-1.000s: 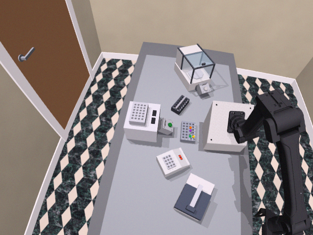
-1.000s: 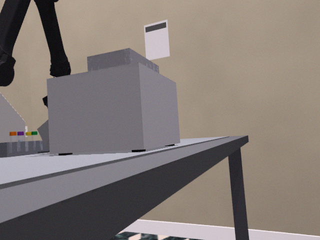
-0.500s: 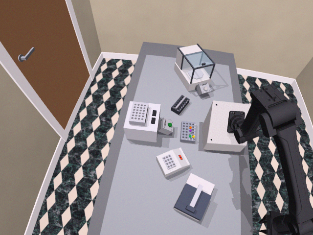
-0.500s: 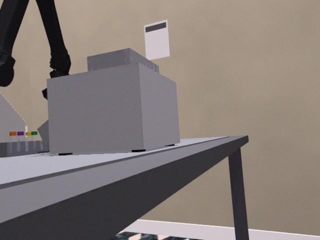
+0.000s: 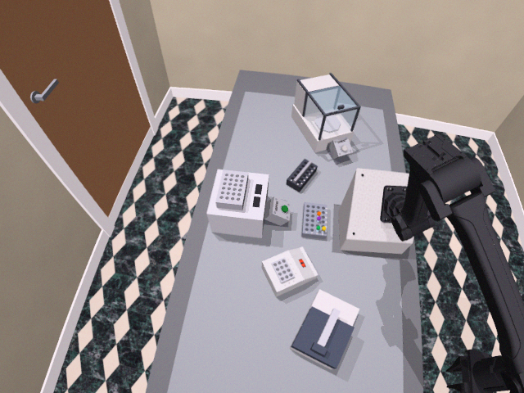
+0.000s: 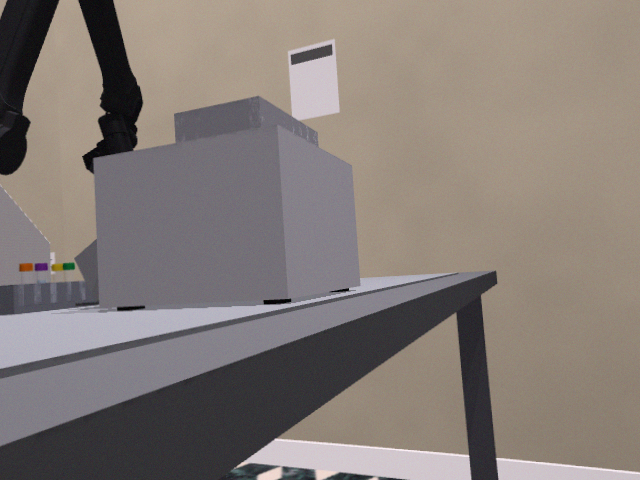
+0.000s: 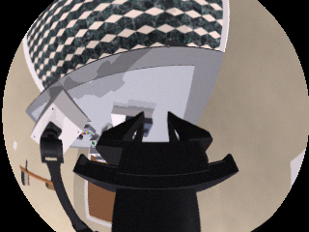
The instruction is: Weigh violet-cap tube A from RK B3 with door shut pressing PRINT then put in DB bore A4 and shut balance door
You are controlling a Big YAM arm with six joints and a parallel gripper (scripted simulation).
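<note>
Tube A, with its violet cap (image 5: 318, 219) (image 6: 41, 266), stands in the tube rack (image 5: 313, 235), next to an orange-capped tube (image 5: 318, 213) (image 6: 25, 267). The balance (image 5: 306, 121) is at the far end; its glass top pane (image 5: 332, 97) looks shut, and no tube shows on the pan (image 5: 327, 124). The white PRINT key (image 5: 344, 148) is on its sloping front; no green light shows. The dry block (image 5: 305, 275) shows empty bores and a red display. My gripper (image 5: 451, 374) (image 7: 155, 114) is partly open and empty, high off the bench's near-side edge, far from tube A.
Green (image 5: 318, 227) and yellow (image 5: 323, 228) caps stand in the rack too. The mixer (image 5: 239, 226) (image 6: 191, 227) is tall. The magnet block (image 5: 301, 173) is low and black. The navy-and-white spectrophotometer (image 5: 310, 332) lies below my fingers in the wrist view. The arm's white base box (image 5: 368, 237) borders the rack.
</note>
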